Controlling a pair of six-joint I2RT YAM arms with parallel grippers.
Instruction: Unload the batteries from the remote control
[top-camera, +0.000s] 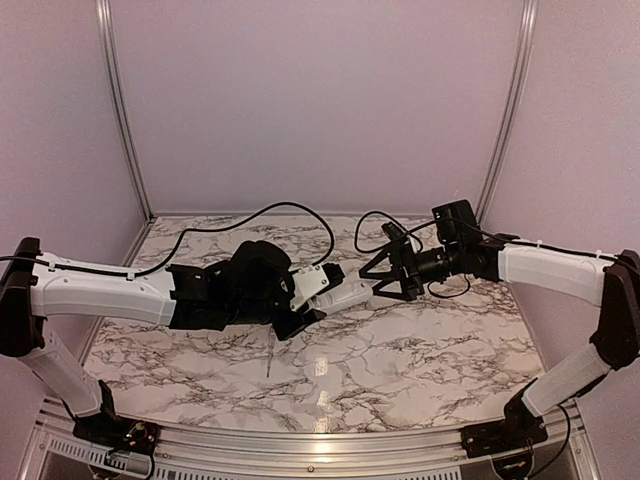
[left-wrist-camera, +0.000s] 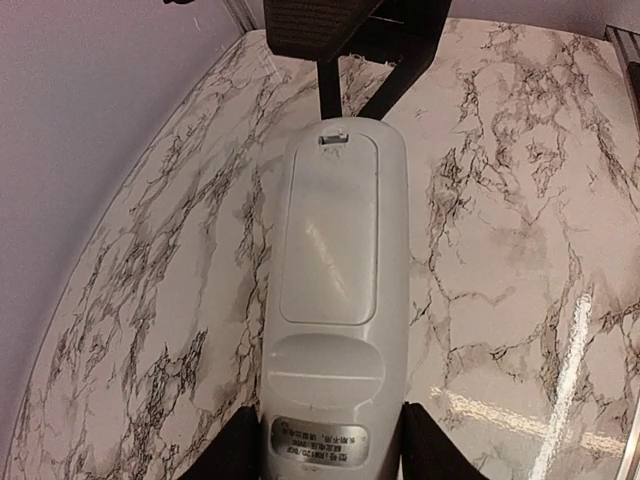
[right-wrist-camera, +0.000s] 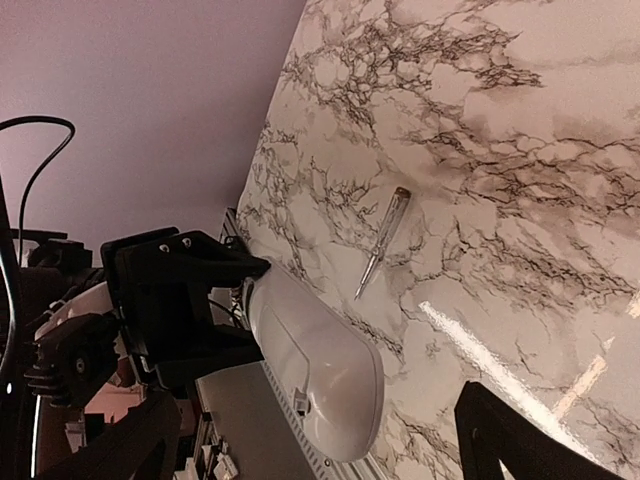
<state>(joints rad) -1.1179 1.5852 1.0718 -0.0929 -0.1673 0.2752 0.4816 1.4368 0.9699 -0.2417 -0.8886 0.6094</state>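
Observation:
The white remote control (left-wrist-camera: 335, 270) is held above the marble table, back face up, its battery cover closed with the latch at the far end. My left gripper (left-wrist-camera: 333, 450) is shut on its near end, beside a small silver label. In the top view the left gripper (top-camera: 318, 295) holds the remote (top-camera: 345, 293) level at mid-table. My right gripper (top-camera: 374, 283) is open, its fingers (left-wrist-camera: 310, 25) just past the remote's far tip. In the right wrist view the remote (right-wrist-camera: 315, 365) lies between the open right gripper (right-wrist-camera: 320, 455) fingers. The batteries are hidden.
A thin pale pen-like tool (right-wrist-camera: 380, 242) lies on the marble table (top-camera: 420, 370) below the remote; it also shows in the top view (top-camera: 270, 356). Pale walls with metal posts (top-camera: 120, 110) close the back and sides. Black cables (top-camera: 290, 210) trail behind the arms.

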